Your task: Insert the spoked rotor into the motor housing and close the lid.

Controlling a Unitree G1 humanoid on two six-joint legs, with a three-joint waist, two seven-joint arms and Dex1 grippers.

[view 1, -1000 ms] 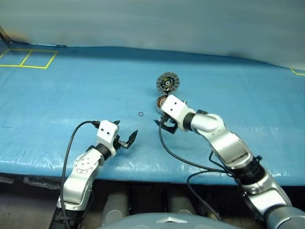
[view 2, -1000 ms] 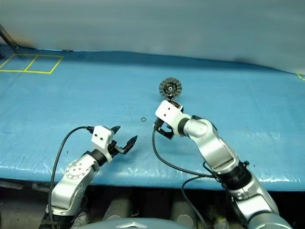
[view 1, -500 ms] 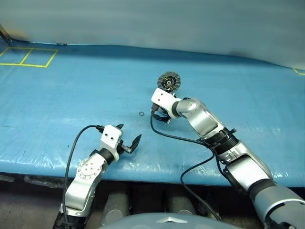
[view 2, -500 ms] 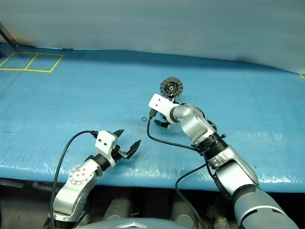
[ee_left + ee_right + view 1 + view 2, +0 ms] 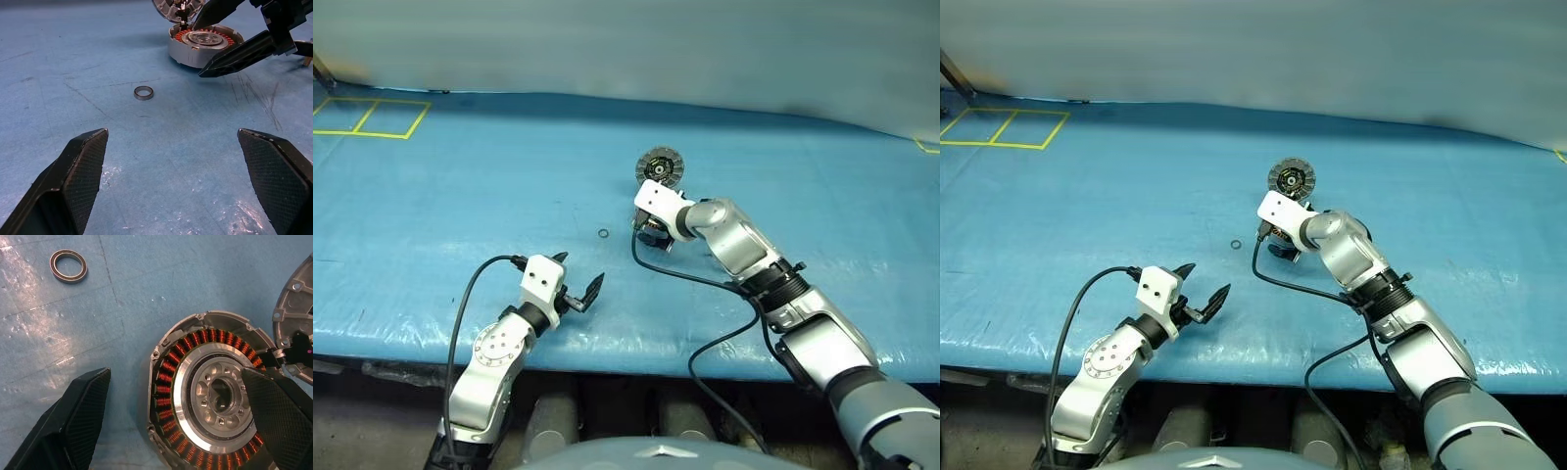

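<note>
The motor housing (image 5: 210, 396), a silver cup with copper windings and a silver hub, lies on the blue sheet. Its lid (image 5: 658, 166) stands open on the far side, showing grey radial segments and a dark centre. My right gripper (image 5: 651, 235) hangs just over the housing, open, one finger outside the cup and the other over its hub, the cup's wall between them but not gripped. My left gripper (image 5: 578, 269) is open and empty, low near the table's front edge, pointing toward the housing (image 5: 203, 44). The spoked rotor is out of view.
A small thin metal ring (image 5: 603, 234) lies on the blue sheet (image 5: 460, 196) left of the housing, between the two grippers. Yellow tape squares (image 5: 372, 117) mark the far left corner. The table's front edge (image 5: 636, 348) runs just behind the left gripper.
My right arm has stretched forward and dipped, bringing its open gripper down over the housing. The left gripper has stayed put. The head view shifted slightly.
</note>
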